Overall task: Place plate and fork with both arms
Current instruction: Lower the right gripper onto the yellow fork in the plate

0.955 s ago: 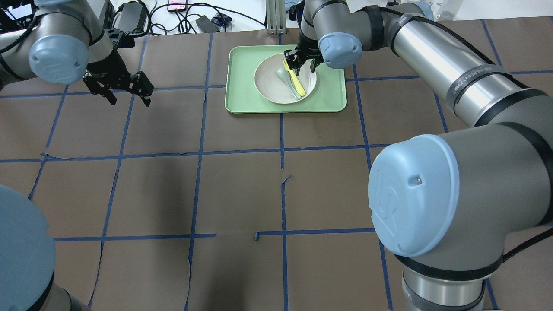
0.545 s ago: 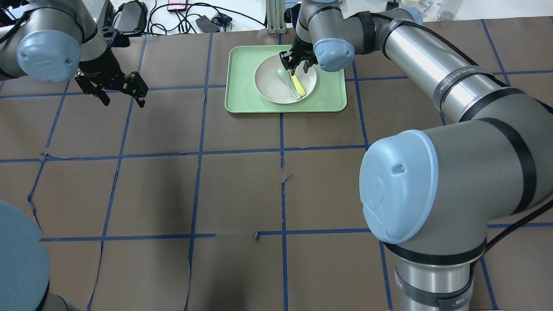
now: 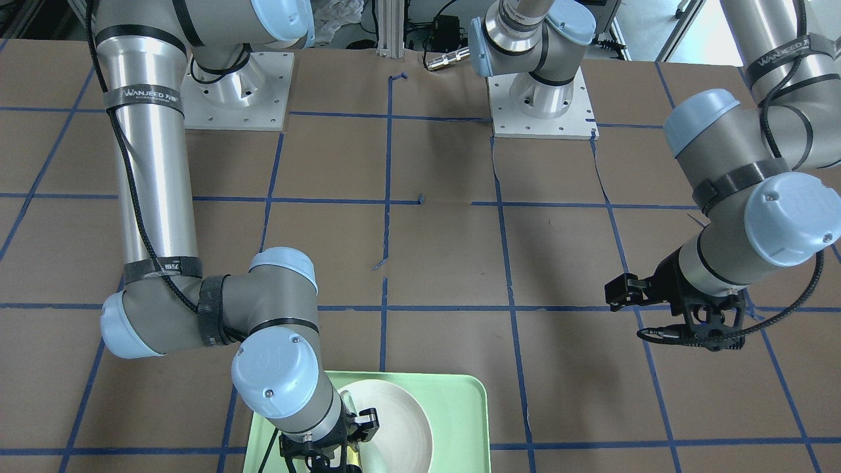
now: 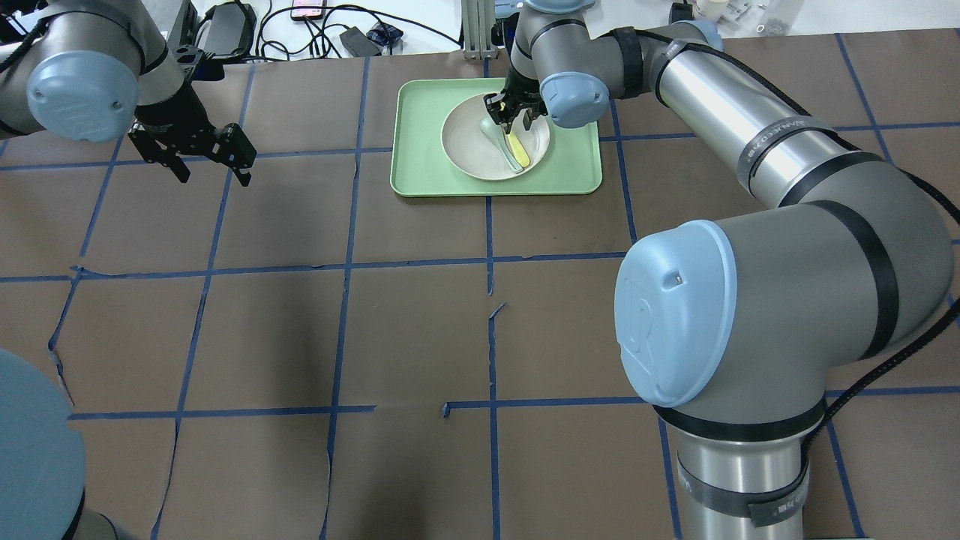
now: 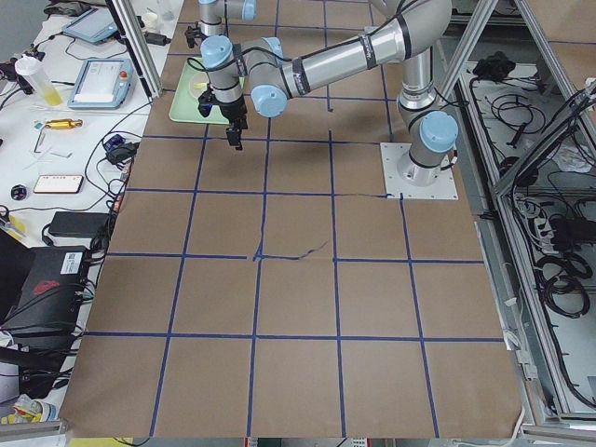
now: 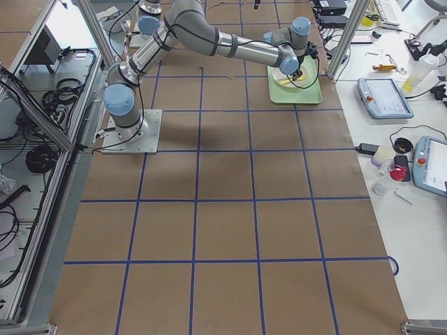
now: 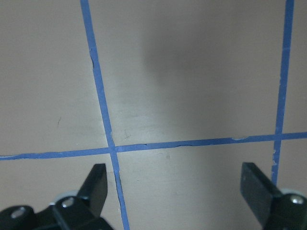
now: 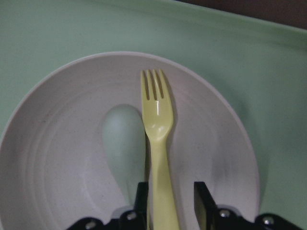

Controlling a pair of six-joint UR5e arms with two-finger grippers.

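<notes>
The off-white plate (image 4: 466, 146) sits in the mint-green tray (image 4: 420, 161) at the far middle of the table. The yellow fork (image 4: 518, 151) lies in the plate beside a pale grey-green spoon (image 4: 496, 135). My right gripper (image 4: 510, 116) is low over the plate. In the right wrist view its fingers (image 8: 142, 195) straddle the fork (image 8: 157, 115) handle. The left finger is against the handle and a small gap shows on the right. The fork still rests on the plate (image 8: 57, 158). My left gripper (image 4: 210, 161) is open and empty over bare table at the far left.
Cables, a phone and adapters lie beyond the table's far edge (image 4: 300, 30). The brown table surface (image 4: 420, 330) carries a blue tape grid. The left wrist view shows only tape lines under the left gripper (image 7: 177, 191).
My right gripper has come down onto the plate and its jaws have narrowed around the fork handle. My left gripper shifted only slightly, then held still.
</notes>
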